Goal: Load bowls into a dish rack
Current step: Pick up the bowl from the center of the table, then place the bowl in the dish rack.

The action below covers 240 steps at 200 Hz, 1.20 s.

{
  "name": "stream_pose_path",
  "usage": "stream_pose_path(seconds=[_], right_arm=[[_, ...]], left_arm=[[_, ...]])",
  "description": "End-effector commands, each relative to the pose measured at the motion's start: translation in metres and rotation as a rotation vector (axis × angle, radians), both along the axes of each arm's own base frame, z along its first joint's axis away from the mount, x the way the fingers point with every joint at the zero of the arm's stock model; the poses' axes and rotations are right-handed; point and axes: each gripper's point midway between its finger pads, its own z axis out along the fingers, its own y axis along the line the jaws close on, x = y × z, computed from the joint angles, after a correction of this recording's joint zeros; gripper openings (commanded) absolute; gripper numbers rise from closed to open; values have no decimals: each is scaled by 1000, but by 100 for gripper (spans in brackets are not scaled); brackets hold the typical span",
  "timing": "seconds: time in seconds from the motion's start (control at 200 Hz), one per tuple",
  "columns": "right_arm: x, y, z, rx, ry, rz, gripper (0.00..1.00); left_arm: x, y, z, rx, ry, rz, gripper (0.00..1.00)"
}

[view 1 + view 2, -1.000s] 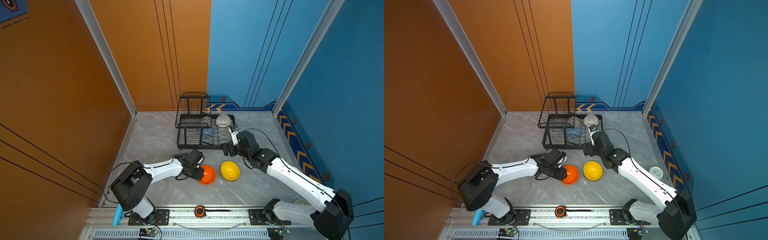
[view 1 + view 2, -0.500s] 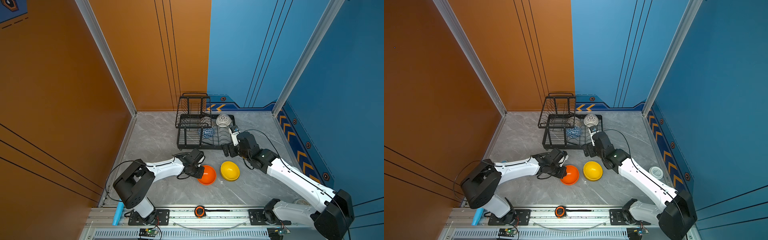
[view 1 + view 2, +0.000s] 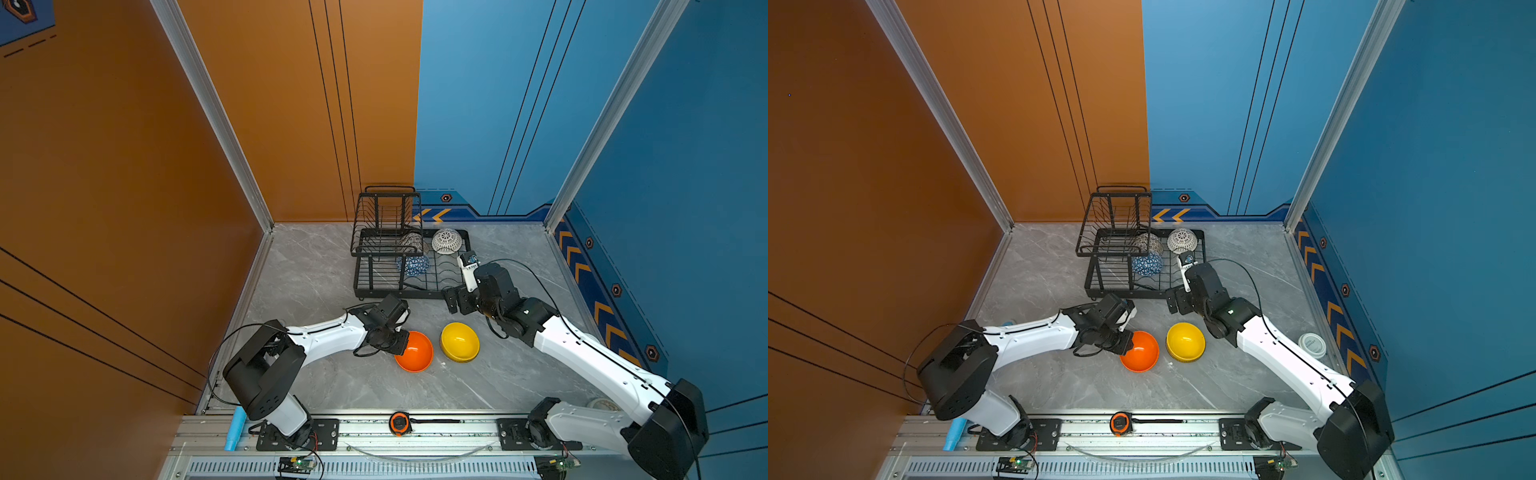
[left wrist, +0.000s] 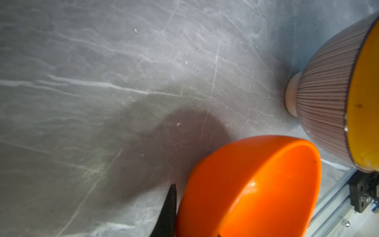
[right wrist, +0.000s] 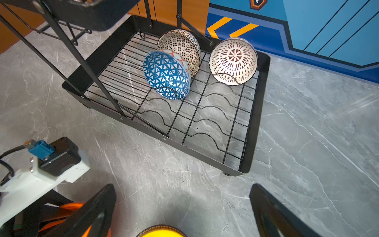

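An orange bowl (image 3: pixel 414 351) (image 3: pixel 1140 351) sits on the grey floor with a yellow bowl (image 3: pixel 459 342) (image 3: pixel 1185 341) close beside it. My left gripper (image 3: pixel 397 343) is shut on the orange bowl's near rim. In the left wrist view one black finger (image 4: pixel 169 211) presses the orange bowl's (image 4: pixel 256 184) outer wall, and the other finger is hidden. My right gripper (image 5: pixel 182 205) (image 3: pixel 455 300) hangs open and empty between the yellow bowl and the black dish rack (image 3: pixel 415 296) (image 5: pixel 254 123). Three patterned bowls stand in the rack's slots, a blue-white one (image 5: pixel 166 76) at the front.
A raised basket tier (image 3: pixel 386 220) stands over the rack's left end. A tape measure (image 3: pixel 400 423) lies on the front rail, and a white round lid (image 3: pixel 1312 345) lies by the right wall. Orange and blue walls close in the floor.
My left gripper has closed onto the orange bowl's rim. The right arm and the bowls in the rack have stayed where they were.
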Motion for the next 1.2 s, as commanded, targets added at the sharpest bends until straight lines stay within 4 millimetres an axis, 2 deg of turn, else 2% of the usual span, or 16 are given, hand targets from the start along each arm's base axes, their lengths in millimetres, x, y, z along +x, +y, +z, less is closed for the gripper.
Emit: stream_pose_path(seconds=[0.0, 0.155, 0.345, 0.626, 0.651, 0.796, 0.831, 0.846, 0.936, 1.197], right_arm=[[-7, 0, 1, 24, 26, 8, 100], [-12, 3, 2, 25, 42, 27, 100], [-24, 11, 7, 57, 60, 58, 100], [-45, 32, 33, 159, 93, 118, 100], [-52, 43, 35, 171, 105, 151, 100], [-65, 69, 48, 234, 134, 226, 100], [-68, 75, 50, 240, 137, 243, 100], [-69, 78, 51, 242, 139, 248, 100], [-73, 89, 54, 244, 144, 272, 100], [-68, 104, 40, 245, 170, 252, 100]], left_arm=[[1, 13, 12, 18, -22, 7, 0], [5, 20, 33, 6, -63, 14, 0], [15, 30, 74, -15, -160, 43, 0], [28, 47, 137, -29, -332, 91, 0], [29, 48, 141, -30, -346, 95, 0], [34, 55, 154, -7, -404, 114, 0], [35, 56, 154, -4, -409, 116, 0], [38, 53, 167, -23, -432, 119, 0], [41, 51, 179, -34, -460, 123, 0], [45, 39, 206, -73, -526, 105, 0]])
